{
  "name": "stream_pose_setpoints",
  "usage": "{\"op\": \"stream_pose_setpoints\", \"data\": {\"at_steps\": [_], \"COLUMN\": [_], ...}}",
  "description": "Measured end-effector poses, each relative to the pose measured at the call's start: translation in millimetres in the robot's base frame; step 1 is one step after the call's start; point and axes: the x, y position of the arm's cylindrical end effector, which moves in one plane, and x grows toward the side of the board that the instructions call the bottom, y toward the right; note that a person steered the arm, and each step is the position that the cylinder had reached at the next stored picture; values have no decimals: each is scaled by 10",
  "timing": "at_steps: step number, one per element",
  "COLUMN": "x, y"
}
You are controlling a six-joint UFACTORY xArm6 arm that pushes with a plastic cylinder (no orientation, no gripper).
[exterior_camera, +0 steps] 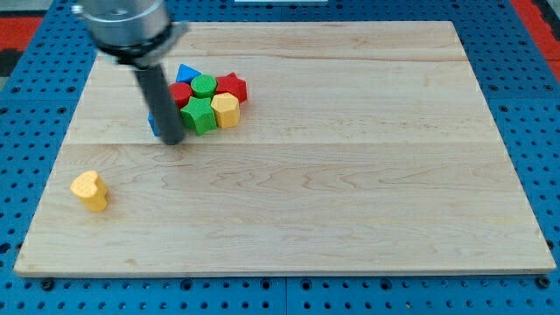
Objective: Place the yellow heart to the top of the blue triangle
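Note:
The yellow heart (90, 190) lies alone near the board's lower left corner. The blue triangle (187, 73) sits at the top of a tight cluster in the upper left part of the board. My tip (172, 140) rests on the board at the cluster's left edge, just left of the green block (199, 115) and far up and right of the yellow heart. A blue block (154, 125) is mostly hidden behind the rod.
The cluster also holds a red block (180, 94), a green cylinder (204, 85), a red star (232, 87) and a yellow hexagon-like block (226, 110). The wooden board (350, 175) lies on a blue pegboard.

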Motion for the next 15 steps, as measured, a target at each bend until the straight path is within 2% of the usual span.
{"op": "stream_pose_setpoints", "data": {"at_steps": [1, 2, 3, 4, 6, 7, 9, 12, 14, 15], "x": [-35, -2, 393, 760, 1534, 1106, 389, 207, 182, -7], "y": [200, 64, 120, 613, -620, -1252, -639, 88, -620, -925]}}
